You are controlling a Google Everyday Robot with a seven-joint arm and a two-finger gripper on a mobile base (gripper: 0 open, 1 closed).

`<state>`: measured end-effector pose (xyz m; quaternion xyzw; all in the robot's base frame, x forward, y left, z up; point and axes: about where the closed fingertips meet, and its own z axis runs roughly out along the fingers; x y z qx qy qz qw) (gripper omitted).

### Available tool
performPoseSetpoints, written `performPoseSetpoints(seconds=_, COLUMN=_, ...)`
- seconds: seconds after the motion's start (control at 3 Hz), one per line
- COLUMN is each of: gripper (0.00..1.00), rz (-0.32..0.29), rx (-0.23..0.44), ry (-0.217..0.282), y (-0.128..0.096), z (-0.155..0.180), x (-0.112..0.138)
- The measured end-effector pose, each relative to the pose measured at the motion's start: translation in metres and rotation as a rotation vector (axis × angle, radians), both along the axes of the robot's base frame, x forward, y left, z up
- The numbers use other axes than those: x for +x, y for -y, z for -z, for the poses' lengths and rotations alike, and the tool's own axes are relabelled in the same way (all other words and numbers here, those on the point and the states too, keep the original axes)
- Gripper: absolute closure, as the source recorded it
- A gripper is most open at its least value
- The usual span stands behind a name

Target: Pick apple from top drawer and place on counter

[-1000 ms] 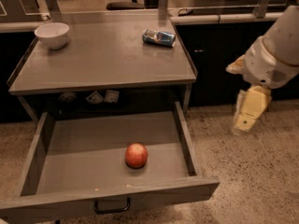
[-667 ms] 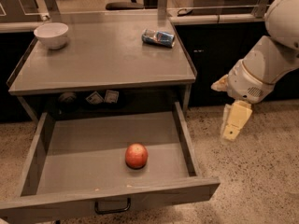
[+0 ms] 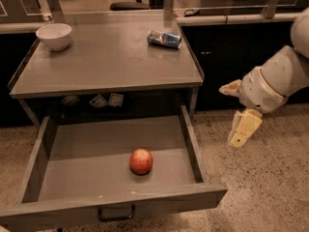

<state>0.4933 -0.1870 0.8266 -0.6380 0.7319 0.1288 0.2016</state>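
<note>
The apple (image 3: pixel 141 161) is small, red with yellowish patches, and lies on the flat bottom of the top drawer (image 3: pixel 77 153), right of its middle. The drawer is pulled fully out; its black handle (image 3: pixel 116 213) shows on the front. The counter (image 3: pixel 111 57) is the grey tabletop above it. My gripper (image 3: pixel 237 111) hangs to the right of the drawer, outside it, over the speckled floor, at about the height of the drawer's right wall. Its pale fingers (image 3: pixel 245 127) stand apart and hold nothing.
A white bowl (image 3: pixel 54 36) stands at the counter's back left. A crushed blue can (image 3: pixel 164 38) lies at its back right. Dark cabinets with a pale-edged ledge (image 3: pixel 241 19) run behind. The drawer's right wall (image 3: pixel 192 141) lies between gripper and apple.
My arm has moved left and down towards the drawer's right side. The apple, bowl and can have not moved.
</note>
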Motion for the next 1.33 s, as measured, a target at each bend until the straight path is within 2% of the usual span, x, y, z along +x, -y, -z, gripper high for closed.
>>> performPoseSetpoints(seconds=0.33, gripper=0.00, rz=-0.025, rx=0.253, ry=0.130, y=-0.024, z=0.015, x=0.017)
performPoseSetpoints(seconds=0.67, gripper=0.00, rz=-0.071, rx=0.420, ry=0.240, y=-0.073, z=-0.002, x=0.035)
performPoseSetpoints(seconds=1.0, gripper=0.00, rz=-0.074, rx=0.424, ry=0.244, y=-0.078, z=-0.005, x=0.035)
performPoseSetpoints(seconds=1.33, gripper=0.00, rz=-0.088, rx=0.401, ry=0.256, y=-0.080, z=-0.011, x=0.039)
